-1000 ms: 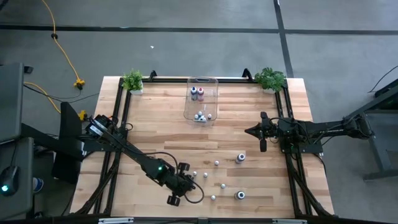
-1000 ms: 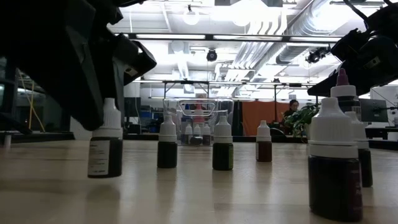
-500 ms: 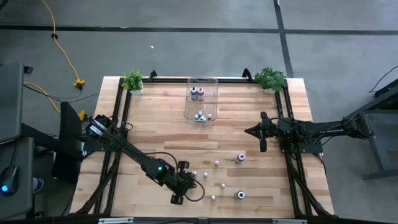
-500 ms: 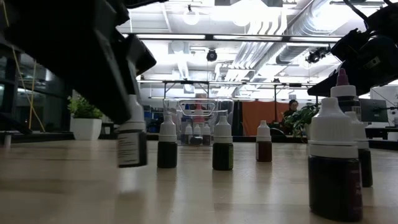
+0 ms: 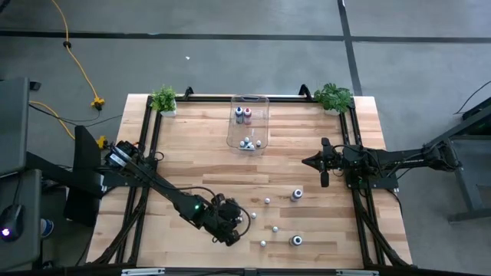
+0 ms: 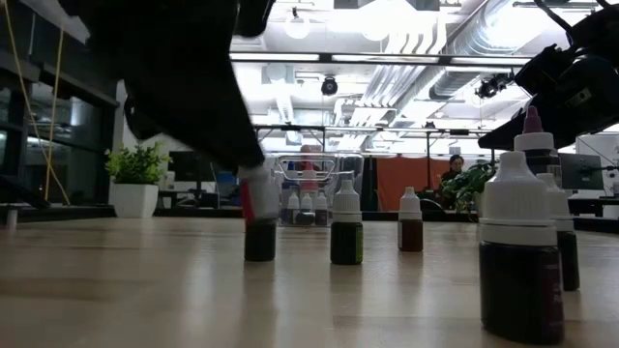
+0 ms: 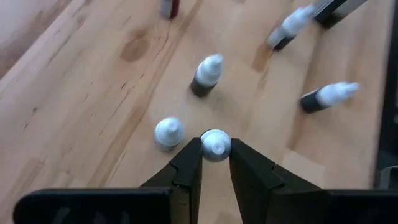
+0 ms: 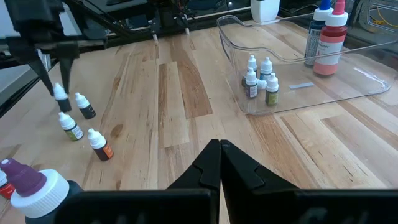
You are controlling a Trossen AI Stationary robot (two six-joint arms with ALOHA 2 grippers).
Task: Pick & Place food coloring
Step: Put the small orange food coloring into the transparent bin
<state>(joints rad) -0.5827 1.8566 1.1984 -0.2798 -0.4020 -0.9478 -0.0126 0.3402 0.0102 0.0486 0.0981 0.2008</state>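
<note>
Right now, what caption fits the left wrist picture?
Left end effector shut on a white-capped food coloring bottle, four more standing nearby.

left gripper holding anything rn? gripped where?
Yes. The left gripper is shut on a small food coloring bottle, fingers pinching its white cap from both sides. The right gripper is shut and holds nothing.

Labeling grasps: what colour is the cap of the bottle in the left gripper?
White. The left gripper pinches the bottle by its cap; clearest in the left wrist view.

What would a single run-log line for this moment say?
left gripper: shut on small bottle, front of table | right gripper: shut, empty, waiting at right | clear bin: several bottles inside
</note>
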